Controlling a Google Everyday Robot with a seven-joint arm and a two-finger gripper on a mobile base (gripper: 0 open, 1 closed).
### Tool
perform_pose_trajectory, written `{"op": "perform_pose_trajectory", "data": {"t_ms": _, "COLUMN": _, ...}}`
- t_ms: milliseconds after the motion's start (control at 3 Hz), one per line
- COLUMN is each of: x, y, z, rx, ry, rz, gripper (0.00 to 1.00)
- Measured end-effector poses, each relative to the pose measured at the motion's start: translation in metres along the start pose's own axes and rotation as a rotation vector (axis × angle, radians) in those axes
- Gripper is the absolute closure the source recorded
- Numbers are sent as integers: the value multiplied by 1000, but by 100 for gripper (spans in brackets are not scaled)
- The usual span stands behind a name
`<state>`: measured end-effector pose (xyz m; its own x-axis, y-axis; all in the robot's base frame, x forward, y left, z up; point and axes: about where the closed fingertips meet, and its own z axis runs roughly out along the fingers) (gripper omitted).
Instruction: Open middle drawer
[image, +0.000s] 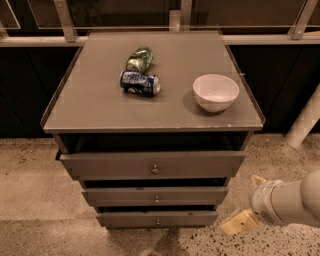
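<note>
The grey cabinet has three drawers. The middle drawer (190, 195) is the slim second front with a small round knob (156, 199) at its centre. It looks slightly out, with a dark gap above it. The taller top drawer (200, 164) stands a little further out, and the lowest drawer (185, 218) sits below. My gripper (249, 201) is at the lower right, beside the cabinet's right front corner at about middle-drawer height. It is open, empty and not touching any drawer. One cream finger (241, 222) points down-left.
On the cabinet top (100, 100) lie a blue can (140, 83) and a green can (139, 59) on their sides, and a white bowl (215, 92) stands at the right. A white post (305, 125) stands to the right. Speckled floor (30, 200) surrounds the cabinet.
</note>
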<state>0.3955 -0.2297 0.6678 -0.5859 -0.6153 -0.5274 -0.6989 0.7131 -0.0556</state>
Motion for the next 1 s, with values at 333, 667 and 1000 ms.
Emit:
{"op": "perform_pose_trajectory", "data": {"t_ms": 333, "x": -3, "y": 7, "z": 36, "rx": -86, "ry": -52, "rz": -45, "gripper": 0}}
{"op": "perform_pose_trajectory", "data": {"t_ms": 667, "x": -3, "y": 20, "z": 66, "rx": -192, "ry": -78, "rz": -83, "gripper": 0}}
{"op": "perform_pose_trajectory", "data": {"t_ms": 1000, "x": 1, "y": 22, "z": 72, "rx": -210, "ry": -78, "rz": -85, "gripper": 19}}
